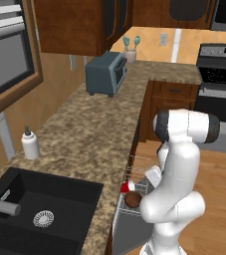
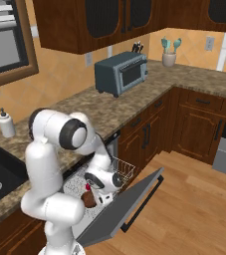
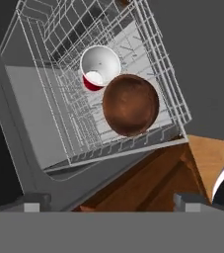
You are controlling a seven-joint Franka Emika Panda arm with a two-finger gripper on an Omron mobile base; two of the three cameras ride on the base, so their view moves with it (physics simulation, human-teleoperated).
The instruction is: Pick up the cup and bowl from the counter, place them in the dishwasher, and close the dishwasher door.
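In my hand view, the cup (image 3: 98,66) lies tipped on its side in the white wire rack (image 3: 59,123) of the dishwasher (image 3: 29,148), touching the bowl (image 3: 131,104) just right of it, near the rack's front corner. My gripper (image 3: 108,205) hangs above them both, jaws spread wide, holding nothing. The dishwasher door (image 2: 127,204) hangs open below the counter (image 2: 109,112).

Red cup (image 3: 97,69) (white inside), dark brown bowl (image 3: 130,105), speckled counter (image 1: 89,134).
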